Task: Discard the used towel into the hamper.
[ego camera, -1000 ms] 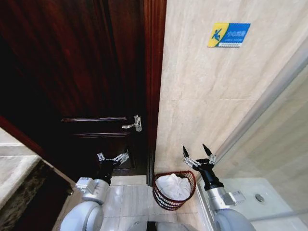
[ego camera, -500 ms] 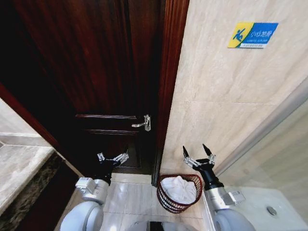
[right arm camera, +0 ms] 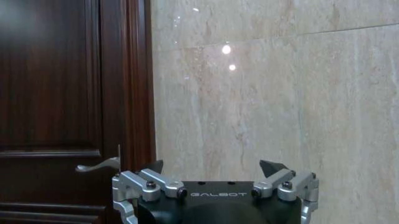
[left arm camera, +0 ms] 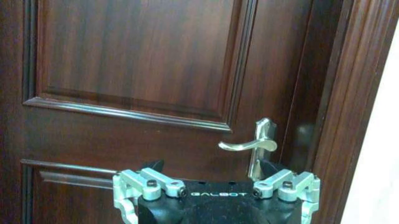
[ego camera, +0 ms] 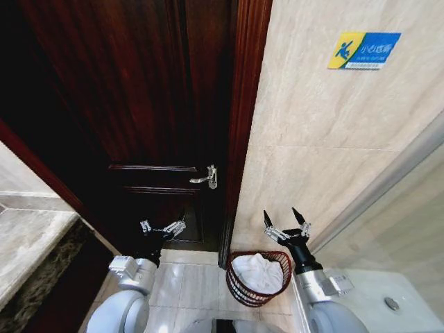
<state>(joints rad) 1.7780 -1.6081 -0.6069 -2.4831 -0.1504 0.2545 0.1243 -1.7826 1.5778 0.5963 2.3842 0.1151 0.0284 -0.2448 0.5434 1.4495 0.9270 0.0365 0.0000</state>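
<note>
The hamper (ego camera: 239,291), a small round reddish-brown wire basket, stands on the floor at the foot of the tiled wall, just right of the door frame. A white towel (ego camera: 257,271) lies crumpled inside it. My right gripper (ego camera: 281,216) hangs open and empty just above the hamper's right rim. Also open and empty, my left gripper (ego camera: 163,225) is raised in front of the dark door, to the left of the hamper. The left wrist view has the left gripper (left arm camera: 215,165) facing the door; the right gripper (right arm camera: 215,164) faces the wall.
A dark wooden door with a silver lever handle (ego camera: 206,178) fills the left and middle. A beige tiled wall carries a blue and yellow sign (ego camera: 363,50). A stone counter (ego camera: 28,243) juts in at the left. A white shower floor with a drain (ego camera: 393,303) lies at the right.
The head camera turned, so the door, sign and hamper sit farther right than a second ago. Both arms and the towel in the hamper are unchanged.
</note>
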